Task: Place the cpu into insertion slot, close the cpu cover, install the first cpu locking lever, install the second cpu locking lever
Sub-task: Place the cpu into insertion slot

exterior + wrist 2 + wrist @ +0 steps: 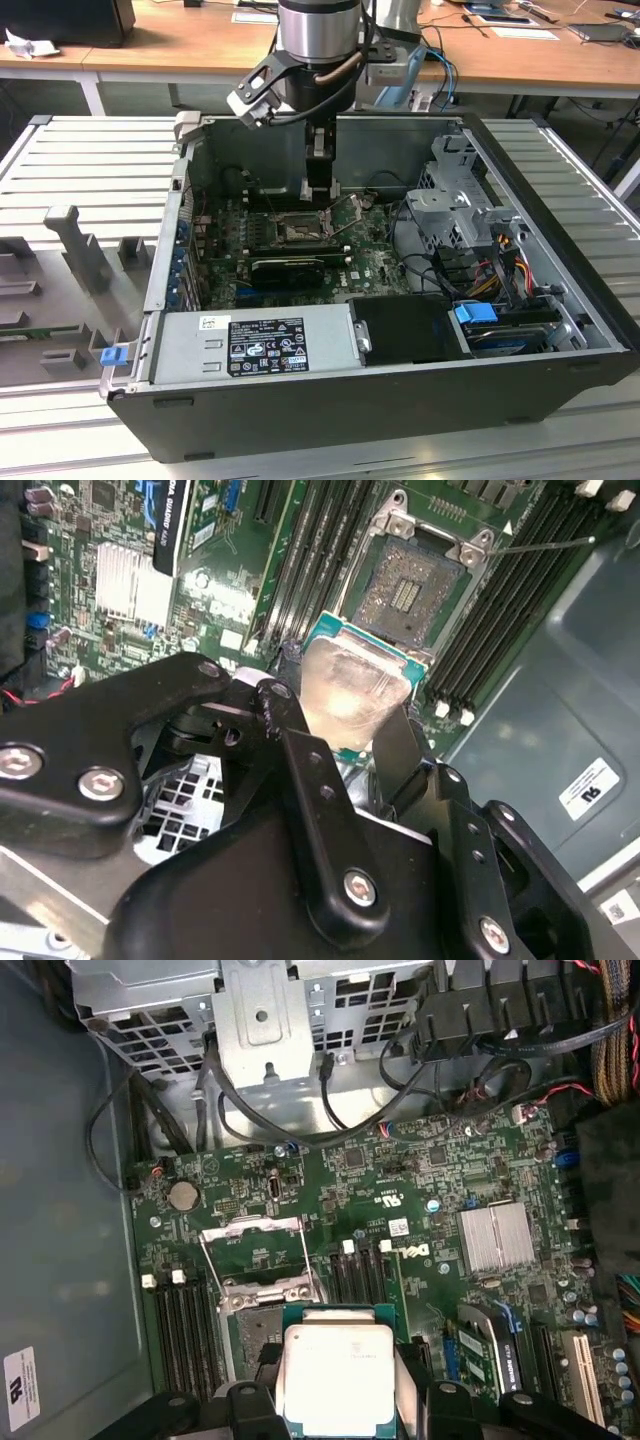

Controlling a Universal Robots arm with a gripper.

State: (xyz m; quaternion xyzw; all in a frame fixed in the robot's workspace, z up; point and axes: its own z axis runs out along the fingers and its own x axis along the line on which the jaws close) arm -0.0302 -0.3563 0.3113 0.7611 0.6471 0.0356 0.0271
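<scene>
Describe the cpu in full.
The cpu is a small flat square chip with a shiny grey metal top and a teal-green rim around it. The pincer clamps it by two opposite sides, metal top facing both wrist views. It hangs off the board, close to the open socket, not yet seated.

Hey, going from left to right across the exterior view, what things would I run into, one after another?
grey fixture blocks → blue clip → gripper, down inside the open computer case → metal drive cage
</scene>
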